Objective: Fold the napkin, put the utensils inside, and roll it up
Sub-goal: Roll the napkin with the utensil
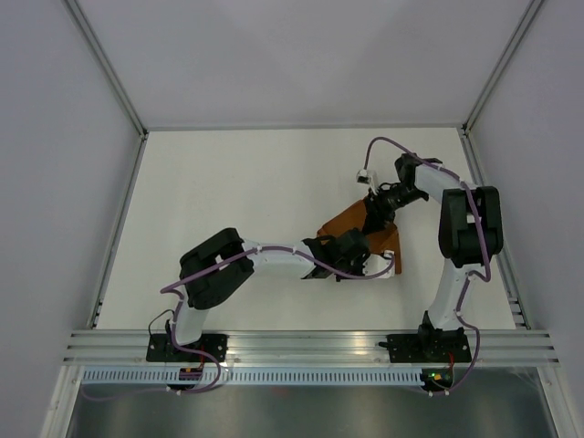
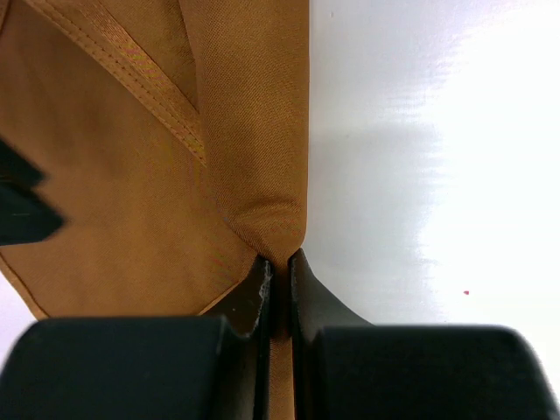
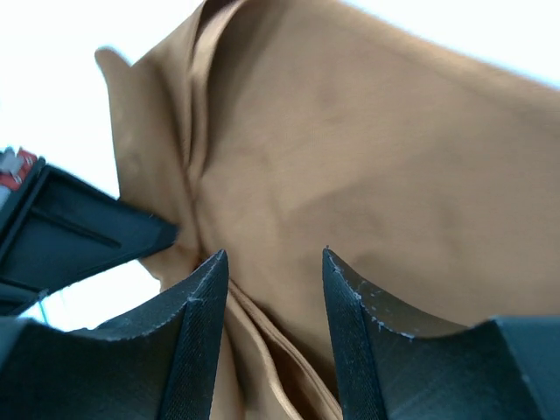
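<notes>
The folding step is under way: the rust-orange napkin [image 1: 345, 222] is lying rumpled on the table [image 1: 228, 201], right of centre. The left gripper [image 2: 280, 262] is pinching its edge; the right gripper [image 3: 276, 262] is poised over it, jaws spread, probably needing to grasp next

Light: bright, even, from overhead | Glare: white table [image 2: 437, 262] blows out right of the left gripper [image 2: 280, 258] | Shadow: soft grey patch on the table ahead of that gripper | Focus: napkin [image 2: 131, 201] weave sharp ahead of it; right gripper [image 3: 274, 252] fingers [image 3: 197, 332] slightly soft near lens
</notes>
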Robot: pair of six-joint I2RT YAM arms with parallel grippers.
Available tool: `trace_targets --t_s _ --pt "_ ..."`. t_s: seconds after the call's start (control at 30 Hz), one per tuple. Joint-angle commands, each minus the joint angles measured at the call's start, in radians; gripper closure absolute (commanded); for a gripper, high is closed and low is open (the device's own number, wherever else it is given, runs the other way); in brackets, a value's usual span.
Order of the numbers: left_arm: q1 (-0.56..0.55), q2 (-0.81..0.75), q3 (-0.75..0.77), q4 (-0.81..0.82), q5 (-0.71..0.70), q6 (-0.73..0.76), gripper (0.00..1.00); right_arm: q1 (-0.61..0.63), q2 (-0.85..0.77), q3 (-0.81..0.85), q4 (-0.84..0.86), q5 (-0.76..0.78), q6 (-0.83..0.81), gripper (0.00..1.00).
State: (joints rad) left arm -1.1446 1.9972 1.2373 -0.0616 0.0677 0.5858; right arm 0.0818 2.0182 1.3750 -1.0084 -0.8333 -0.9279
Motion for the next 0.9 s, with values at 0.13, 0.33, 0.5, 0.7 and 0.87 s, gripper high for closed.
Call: trace_targets --t_s 0.13,0.33,0.5,0.7,0.87 --pt "0.005 0.089 0.102 -0.285 0.115 -0.161 0.98 -0.111 -0.197 -0.031 0.258 -0.035 0.247 0.46" --pt "0.022 0.137 0.186 -0.375 0.199 -0.211 0.98 -0.211 -0.269 -0.060 0.321 -0.069 0.340 0.46" --pt "0.065 0.192 0.280 -0.481 0.320 -0.264 0.98 -0.287 -0.338 -0.091 0.280 -0.118 0.310 0.46" --pt "0.128 0.259 0.379 -0.573 0.447 -0.325 0.98 -0.340 -0.518 -0.223 0.291 -0.104 0.275 0.46" --pt "0.173 0.325 0.476 -0.641 0.518 -0.371 0.97 -0.350 -0.680 -0.312 0.212 -0.102 0.167 0.46"
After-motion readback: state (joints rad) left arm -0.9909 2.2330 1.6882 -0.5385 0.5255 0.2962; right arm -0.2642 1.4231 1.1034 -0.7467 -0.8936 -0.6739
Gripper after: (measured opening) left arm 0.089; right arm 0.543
